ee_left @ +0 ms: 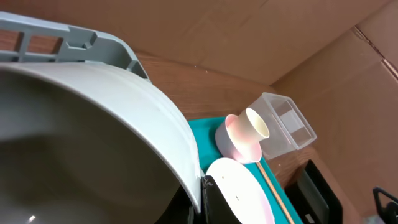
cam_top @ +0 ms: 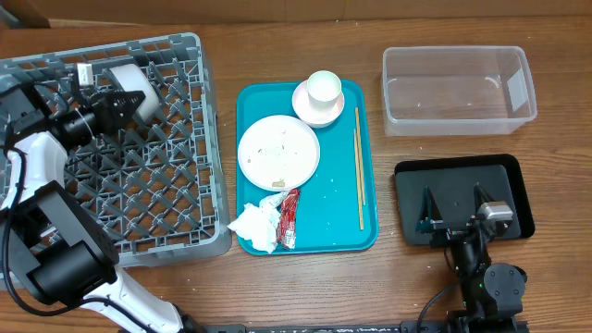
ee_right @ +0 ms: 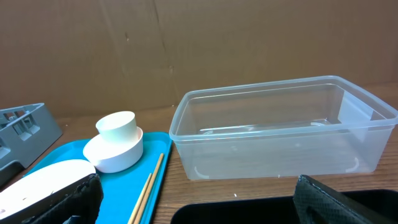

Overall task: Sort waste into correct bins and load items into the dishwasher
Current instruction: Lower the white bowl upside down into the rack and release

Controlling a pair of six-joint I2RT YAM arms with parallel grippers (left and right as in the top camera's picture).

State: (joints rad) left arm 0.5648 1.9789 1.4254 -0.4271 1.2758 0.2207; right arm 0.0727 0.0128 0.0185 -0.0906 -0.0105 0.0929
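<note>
right gripper hangs wide open and empty over the black tray, just right of the teal tray. on the teal tray's near end are the napkin and red wrapper, then the plate, chopsticks along its right edge, and a cup in a bowl at the far end. the clear tub is off its far right. to its left, the left gripper is clamped on the grey-white bowl over the rack.
</note>
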